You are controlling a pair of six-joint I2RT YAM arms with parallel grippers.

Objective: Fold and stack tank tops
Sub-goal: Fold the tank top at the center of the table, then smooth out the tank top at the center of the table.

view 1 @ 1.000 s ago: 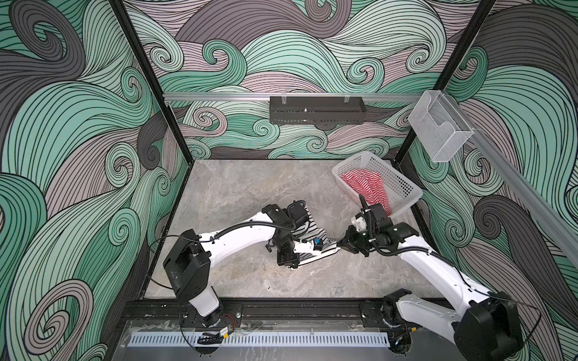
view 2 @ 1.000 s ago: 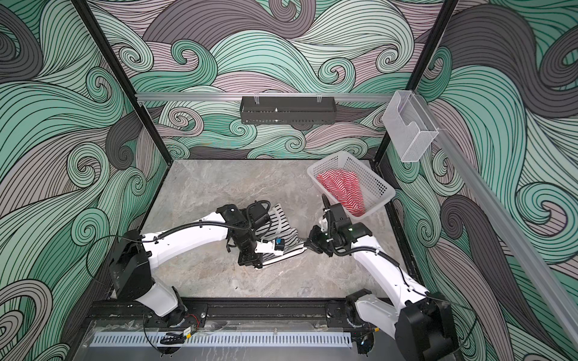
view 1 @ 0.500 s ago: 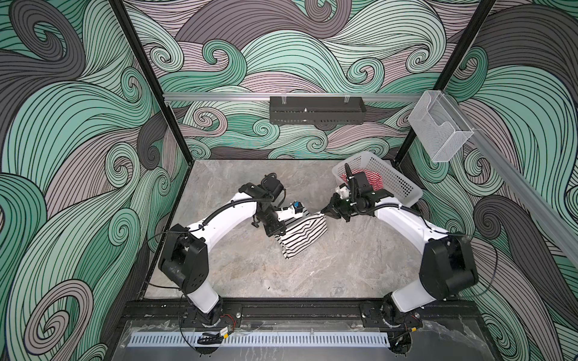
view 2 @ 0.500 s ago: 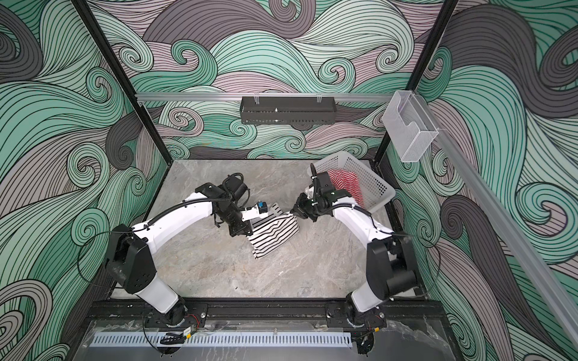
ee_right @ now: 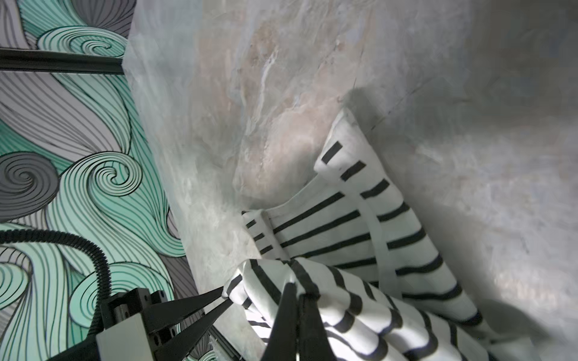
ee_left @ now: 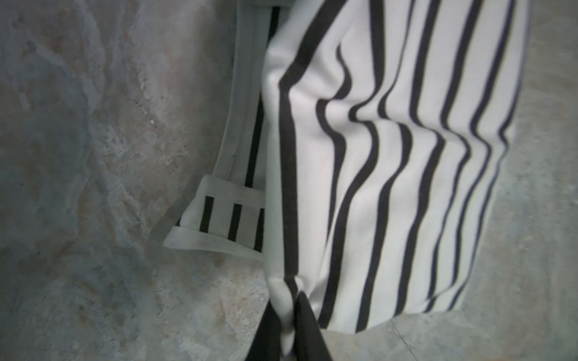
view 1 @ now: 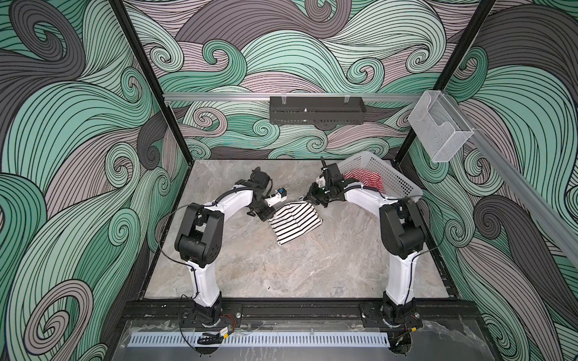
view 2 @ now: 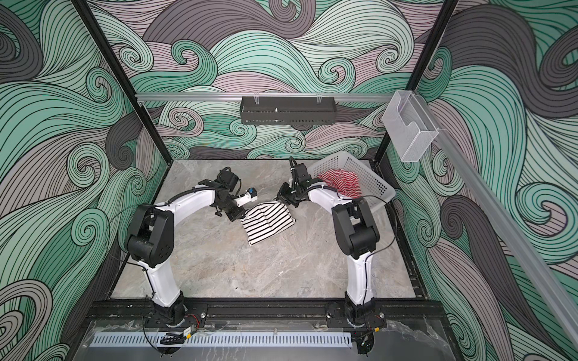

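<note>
Your left gripper [ee_left: 289, 303] and right gripper [ee_right: 296, 293] swung far, folding one black-and-white striped knit tank top [view 1: 295, 225]; both pinch it. One red-and-white striped knit top [view 1: 366, 179] sits in the white perforated plastic basket [view 1: 403, 184].

No legible text, label, brand, number or sign is found in any view.
</note>
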